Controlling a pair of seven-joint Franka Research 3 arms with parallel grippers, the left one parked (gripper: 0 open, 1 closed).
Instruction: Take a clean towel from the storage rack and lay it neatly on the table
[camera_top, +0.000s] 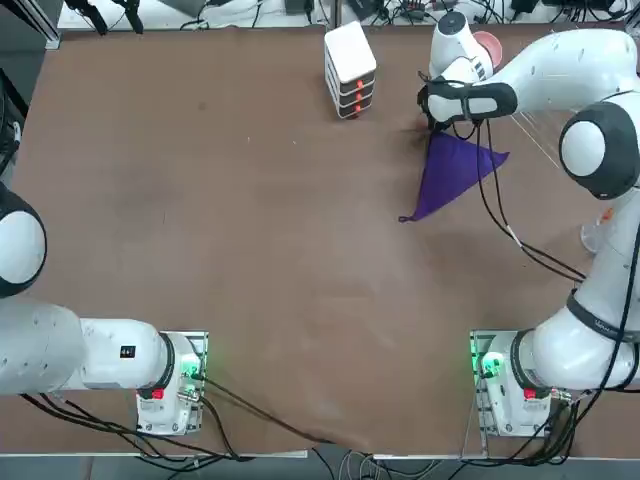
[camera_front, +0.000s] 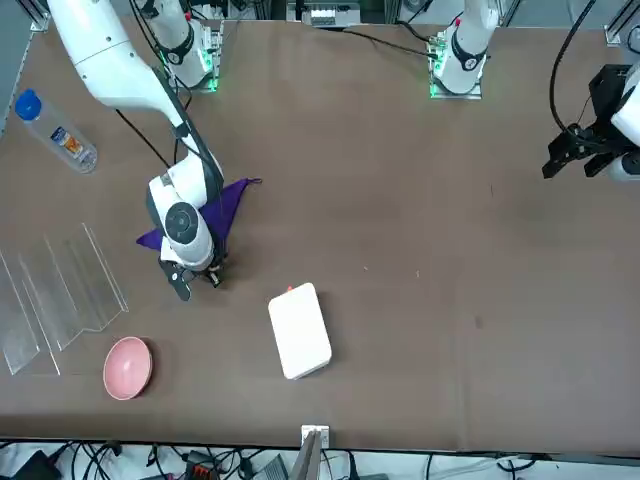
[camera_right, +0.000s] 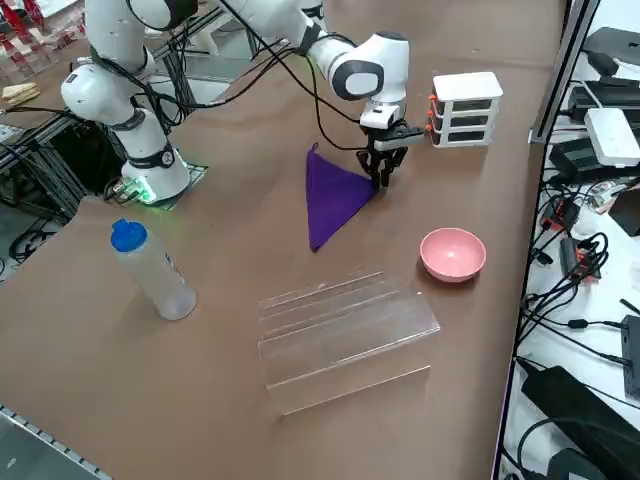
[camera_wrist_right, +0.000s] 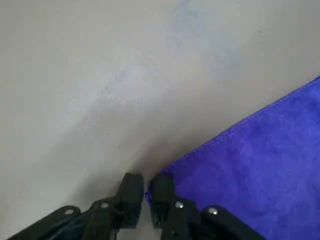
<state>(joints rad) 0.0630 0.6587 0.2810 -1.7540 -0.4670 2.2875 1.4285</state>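
"Where things stood then, what was the step?"

"Laying out, I judged. The towel (camera_right: 335, 200) was off the rack (camera_right: 345, 335) and on the desk (camera_right: 230, 400), in a triangle that looked folded over, its spread between the rack and the base of the right arm (camera_top: 600, 270)."

"And the right hand (camera_wrist_right: 147, 190)?"

"Narrow: a slim gap showed between its fingers. One finger touched a corner of the towel, and the tip poked into that gap. I saw no firm pinch."

"So what did the next move call for?"

"Closing on that corner, I thought, then a low lift and a draw outward to open the fold. The risk was the tip slipping free, or both layers coming together and the whole towel dragging."
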